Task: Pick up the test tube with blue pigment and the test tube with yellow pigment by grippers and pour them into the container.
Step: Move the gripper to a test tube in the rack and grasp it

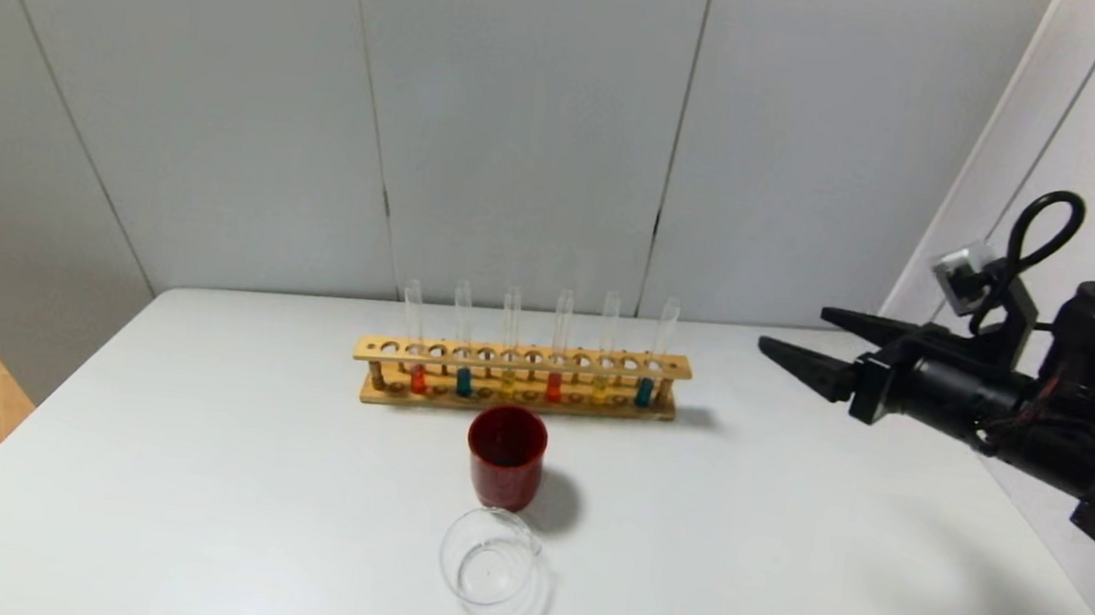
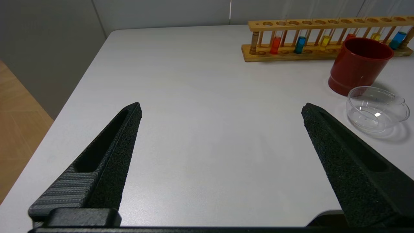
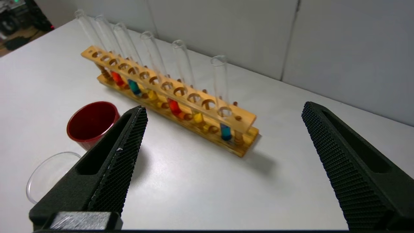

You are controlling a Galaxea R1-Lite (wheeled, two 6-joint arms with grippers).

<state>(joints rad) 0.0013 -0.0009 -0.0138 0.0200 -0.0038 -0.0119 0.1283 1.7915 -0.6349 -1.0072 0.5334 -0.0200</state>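
Note:
A wooden rack (image 1: 523, 357) at the table's middle back holds several upright tubes. One blue tube (image 1: 463, 380) (image 1: 644, 390) and one yellow tube (image 1: 507, 382) (image 1: 600, 388) stand between red ones. The clear glass container (image 1: 490, 565) sits empty near the front, just in front of the red cup. My right gripper (image 1: 792, 329) is open in the air to the right of the rack; its wrist view shows the end blue tube (image 3: 225, 131) ahead of the gripper (image 3: 224, 106). My left gripper (image 2: 221, 106) is open and empty over bare table left of the rack.
A dark red cup (image 1: 505, 454) stands between the rack and the container. The white table (image 1: 190, 474) has a floor drop at its left edge. Grey wall panels stand behind the rack. The red tubes (image 1: 417, 377) (image 1: 554, 387) share the rack.

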